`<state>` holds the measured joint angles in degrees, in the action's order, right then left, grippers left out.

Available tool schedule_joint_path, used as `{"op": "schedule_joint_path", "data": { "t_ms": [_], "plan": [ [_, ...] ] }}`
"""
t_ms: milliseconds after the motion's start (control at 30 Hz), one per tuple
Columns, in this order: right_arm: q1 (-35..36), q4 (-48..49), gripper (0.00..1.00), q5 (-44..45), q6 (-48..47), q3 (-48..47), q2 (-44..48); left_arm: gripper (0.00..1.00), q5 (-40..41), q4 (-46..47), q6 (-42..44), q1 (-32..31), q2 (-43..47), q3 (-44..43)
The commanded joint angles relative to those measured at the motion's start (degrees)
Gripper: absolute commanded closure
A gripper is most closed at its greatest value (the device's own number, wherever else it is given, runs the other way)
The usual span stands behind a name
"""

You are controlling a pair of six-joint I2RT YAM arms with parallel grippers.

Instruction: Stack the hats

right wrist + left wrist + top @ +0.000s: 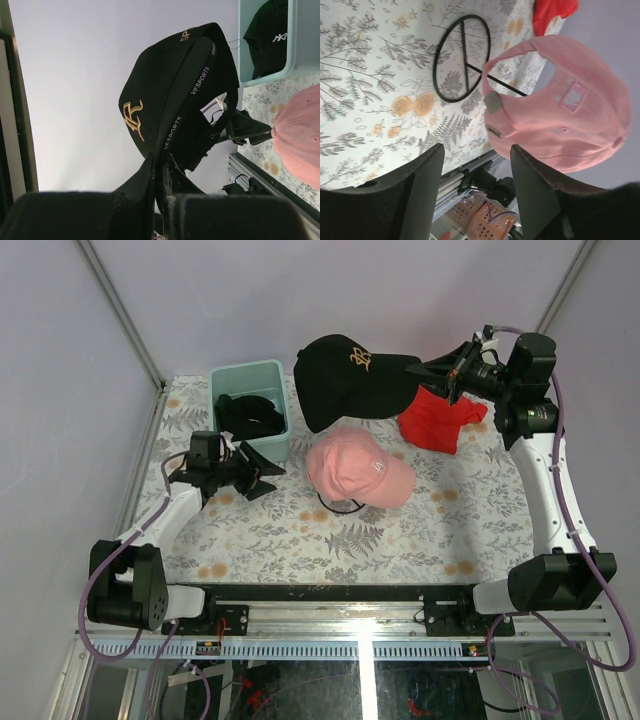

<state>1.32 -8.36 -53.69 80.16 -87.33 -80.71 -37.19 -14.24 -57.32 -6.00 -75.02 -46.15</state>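
My right gripper (425, 368) (161, 162) is shut on the brim of a black hat (345, 380) (165, 100) with a gold logo. It holds that hat in the air over the back of the table, above and behind the pink hat (355, 472) (565, 110) resting on a black wire stand. Another black hat (250, 415) (270, 35) rests inside the mint-green tub (281, 405) (292, 50). To the left of the pink hat and close to the tub's near right corner, my left gripper (262, 472) (477, 155) stands open with nothing between its fingers.
A red cloth (435, 418) (552, 12) lies at the back right, beside the raised black hat. The stand's thin black wire ring (338, 506) (462, 57) lies on the floral tablecloth at the pink hat's near edge. Grey walls close the back and sides.
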Motion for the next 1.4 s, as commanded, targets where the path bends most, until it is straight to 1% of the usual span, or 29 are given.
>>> {"op": "schedule_joint_path", "data": {
  "t_ms": [0, 67, 100, 133, 167, 300, 433, 567, 633, 700, 800, 867, 933, 1033, 1133, 1367],
  "plan": [
    [0.0, 0.1, 1.00, -2.7, 0.1, -0.2, 3.5, 0.49, 2.7, 3.6, 3.9, 0.6, -2.4, 1.5],
    [0.0, -0.3, 1.00, -2.4, 0.0, 0.2, 3.9, 0.62, 4.2, 5.4, 5.0, 0.8, -4.9, 0.7],
    [0.0, -0.3, 1.00, -2.1, -0.1, 0.4, 4.2, 0.70, 5.7, 5.5, 5.8, 1.0, -6.0, 0.0],
    [0.0, -0.3, 1.00, -2.0, -0.1, 0.6, 4.4, 0.76, 7.1, 5.8, 6.6, 1.2, -7.3, -0.9],
    [0.0, -0.4, 1.00, -1.9, -0.1, 0.8, 4.6, 0.79, 8.6, 6.3, 7.4, 1.5, -8.4, -1.3],
    [0.0, -0.7, 1.00, -1.6, -0.2, 1.0, 5.3, 0.83, 12.5, 7.6, 9.2, 3.8, -13.0, -4.8],
    [0.0, -2.0, 1.00, -1.4, -1.2, 1.1, 5.6, 0.85, 13.7, 6.8, 10.9, 6.0, -18.2, -10.6],
    [0.0, -3.9, 1.00, -1.2, -2.5, 1.3, 5.7, 0.86, 12.2, 7.6, 11.0, 6.5, -22.6, -15.2],
    [-0.1, -4.3, 1.00, -1.3, -2.9, 1.5, 5.6, 0.86, 8.7, 9.3, 10.2, 6.7, -24.2, -16.3],
    [-0.1, -4.9, 1.00, -1.6, -3.7, 1.3, 5.2, 0.80, 4.2, 11.6, 8.4, 6.1, -24.5, -15.6],
    [-0.1, -4.9, 1.00, -2.0, -4.6, 1.1, 4.6, 0.62, -1.0, 15.5, 5.2, 4.3, -22.2, -11.5],
    [-0.1, -3.8, 1.00, -2.4, -4.7, 1.3, 4.3, 0.55, -2.5, 16.2, 3.5, 2.7, -20.0, -8.6],
    [-0.1, -1.5, 1.00, -2.8, -3.9, 2.0, 4.1, 0.52, -2.7, 15.6, 2.7, 1.2, -17.8, -6.5],
    [-0.1, 2.9, 1.00, -3.0, -1.5, 3.2, 3.8, 0.51, -0.7, 13.1, 3.3, -0.4, -15.5, -4.3],
    [-0.1, 5.6, 1.00, -3.3, -0.1, 3.5, 3.3, 0.50, 0.2, 12.6, 3.8, -1.2, -16.4, -2.9],
    [-0.1, 4.8, 1.00, -3.2, -0.8, 2.5, 3.0, 0.45, -1.2, 19.4, -1.8, -3.0, -19.0, -2.3]
  ]
}}
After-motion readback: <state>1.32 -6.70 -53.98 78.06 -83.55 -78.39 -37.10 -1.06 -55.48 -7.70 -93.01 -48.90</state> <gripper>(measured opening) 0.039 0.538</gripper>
